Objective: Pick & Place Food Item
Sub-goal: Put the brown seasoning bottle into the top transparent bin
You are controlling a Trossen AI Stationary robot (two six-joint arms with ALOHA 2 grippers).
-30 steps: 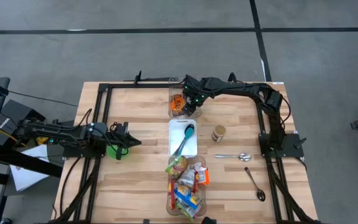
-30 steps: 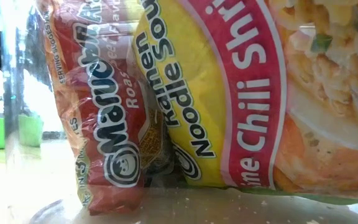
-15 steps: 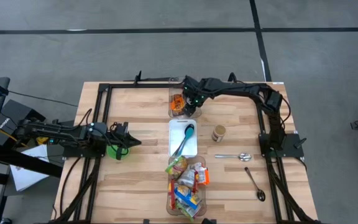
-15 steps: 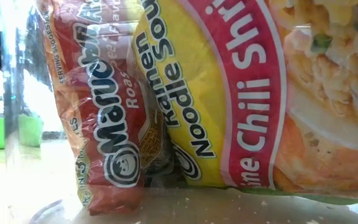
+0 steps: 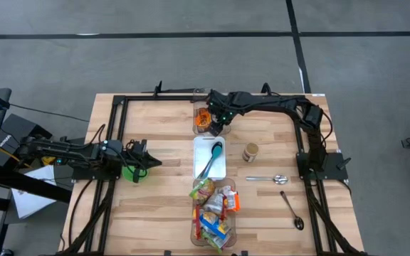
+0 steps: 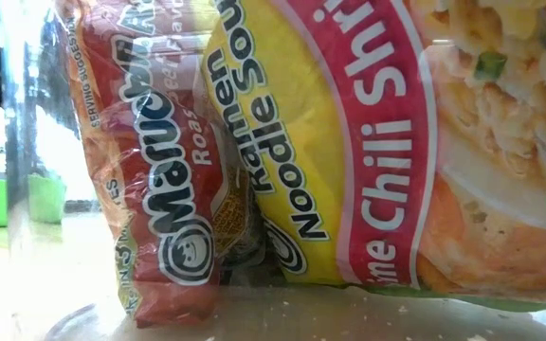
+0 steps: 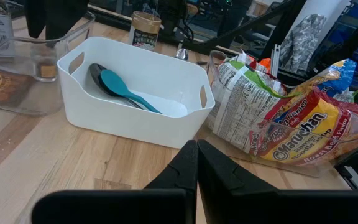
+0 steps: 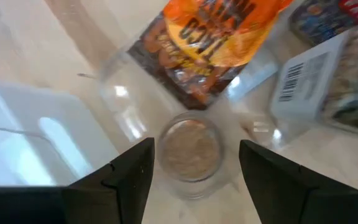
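A clear bin (image 5: 197,130) at the table's far middle holds an orange taco packet (image 8: 210,31), other packets and a small clear jar of brown powder (image 8: 190,163). My right gripper (image 8: 196,146) hangs open above the bin's near right corner (image 5: 218,125), pointing steeply down. Its fingers stand either side of the jar, clear of it. A second clear bin (image 5: 232,222) near the front edge is heaped with ramen packets (image 6: 254,170). My left gripper (image 7: 196,144) waits shut, low over the table's left side (image 5: 155,163).
A white bin (image 5: 198,167) with a teal-handled utensil (image 7: 126,93) stands between the two clear bins. A brown-lidded jar (image 5: 250,152) and two spoons (image 5: 265,178) (image 5: 292,211) lie on the right. Black frame rails run along both sides.
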